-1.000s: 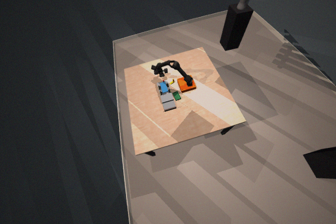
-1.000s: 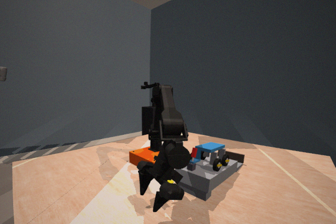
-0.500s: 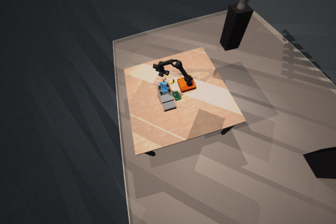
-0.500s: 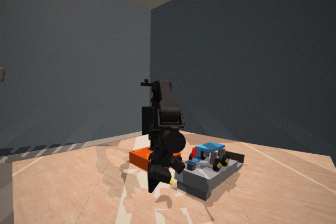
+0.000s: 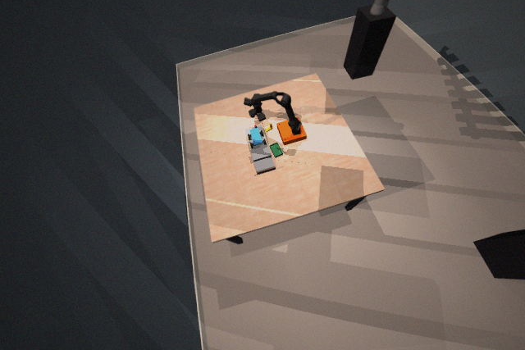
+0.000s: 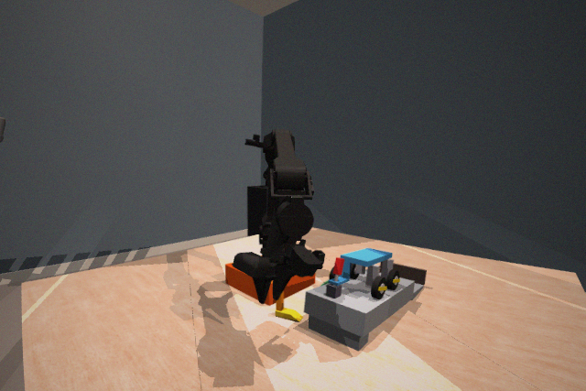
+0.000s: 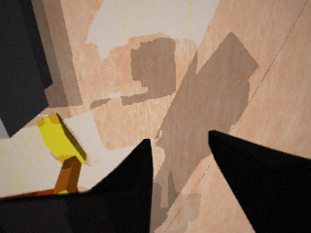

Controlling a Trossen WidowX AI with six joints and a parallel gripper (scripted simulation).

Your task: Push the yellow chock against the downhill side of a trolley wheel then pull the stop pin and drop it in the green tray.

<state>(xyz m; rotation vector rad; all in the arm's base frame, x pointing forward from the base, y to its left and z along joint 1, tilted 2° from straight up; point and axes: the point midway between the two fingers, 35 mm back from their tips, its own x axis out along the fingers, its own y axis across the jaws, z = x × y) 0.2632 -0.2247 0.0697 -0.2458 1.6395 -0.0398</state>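
The blue-topped trolley (image 5: pixel 256 136) (image 6: pixel 366 256) stands on the grey ramp (image 5: pixel 263 163) (image 6: pixel 352 313), with the red-headed stop pin (image 6: pixel 339 265) at its uphill end. The yellow chock (image 5: pixel 268 127) (image 6: pixel 288 314) (image 7: pixel 60 138) with its orange handle (image 7: pixel 68 177) lies on the wooden table top beside the ramp, away from the wheels (image 6: pixel 378 286). My gripper (image 5: pixel 258 115) (image 7: pixel 179 141) hangs low over the table top near the ramp's uphill end, with the chock just left of its fingers and outside them. The fingers stand partly apart with only table top between them. The green tray (image 5: pixel 276 150) lies beside the ramp.
The arm's orange base (image 5: pixel 291 132) (image 6: pixel 241 277) stands close behind the chock and tray. A dark block (image 7: pixel 19 63) fills the upper left of the wrist view. A black post (image 5: pixel 367 41) stands far back on the grey-beige floor.
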